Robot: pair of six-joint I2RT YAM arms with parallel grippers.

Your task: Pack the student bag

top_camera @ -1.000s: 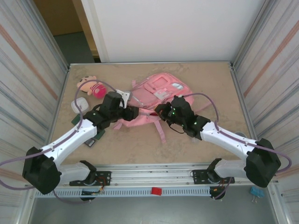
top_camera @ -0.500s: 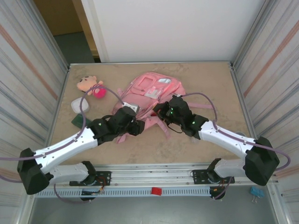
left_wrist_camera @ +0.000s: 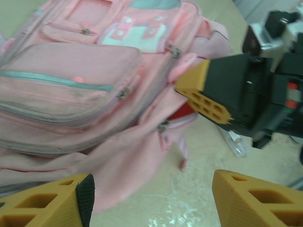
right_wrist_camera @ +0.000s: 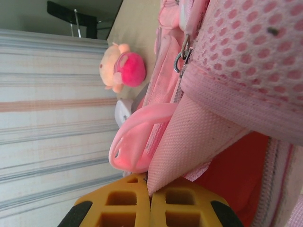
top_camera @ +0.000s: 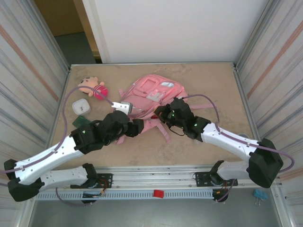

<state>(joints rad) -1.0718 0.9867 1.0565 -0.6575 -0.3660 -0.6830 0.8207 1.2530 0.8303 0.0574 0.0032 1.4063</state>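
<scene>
Top external view: the student bag (top_camera: pixel 152 92) lies on the table (top_camera: pixel 213 80), with a plush doll (top_camera: pixel 92 86) off the bag's left side. At the bag's near edge the right gripper (top_camera: pixel 160 112) is clamped on its pink fabric. By the bag's near-left corner the left gripper (top_camera: pixel 138 127) is spread, holding nothing.

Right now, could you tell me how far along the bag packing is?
Done: nothing visibly packed; the plush doll, white case and dark green item lie on the table beside the pink backpack. In hand: the right fingers are pinched shut on the backpack's edge, where red lining shows; the left fingers stand open and empty beside it. Left: likely loading those items and zipping up.
</scene>
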